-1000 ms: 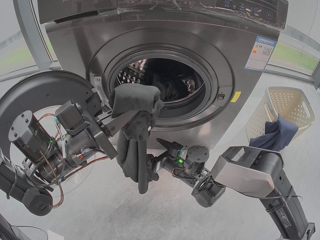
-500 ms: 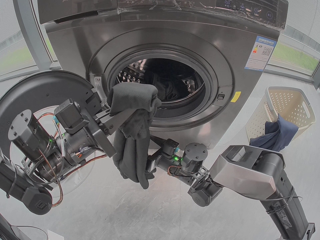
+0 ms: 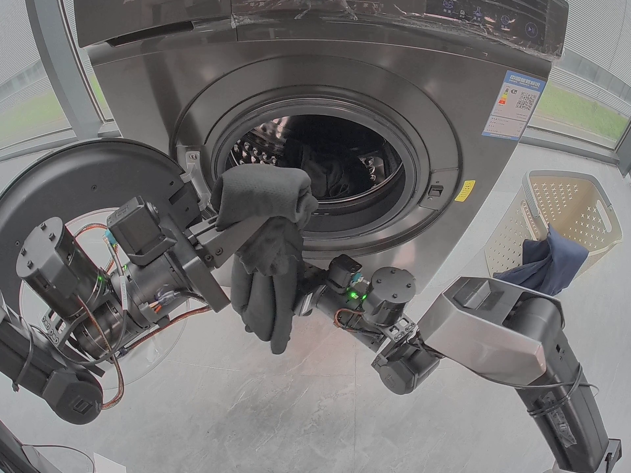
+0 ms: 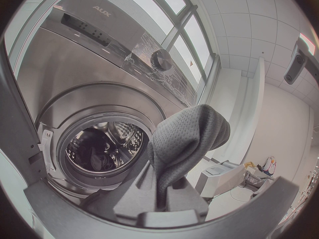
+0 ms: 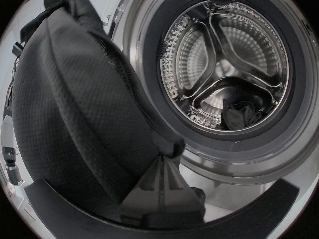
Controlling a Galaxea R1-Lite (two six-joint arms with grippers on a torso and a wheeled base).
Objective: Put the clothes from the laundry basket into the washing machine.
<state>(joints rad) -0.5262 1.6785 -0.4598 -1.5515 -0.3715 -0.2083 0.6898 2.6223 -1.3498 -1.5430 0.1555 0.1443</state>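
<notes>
My left end effector [image 3: 244, 226], raised before the washing machine [image 3: 394, 87], clamps a grey garment [image 3: 263, 257]. My right end effector [image 5: 161, 170] pinches it lower down.

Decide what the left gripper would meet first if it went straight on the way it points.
The left gripper points at the washing machine; likely first the dark rim of its open port, though it might clear it into the drum.
</notes>
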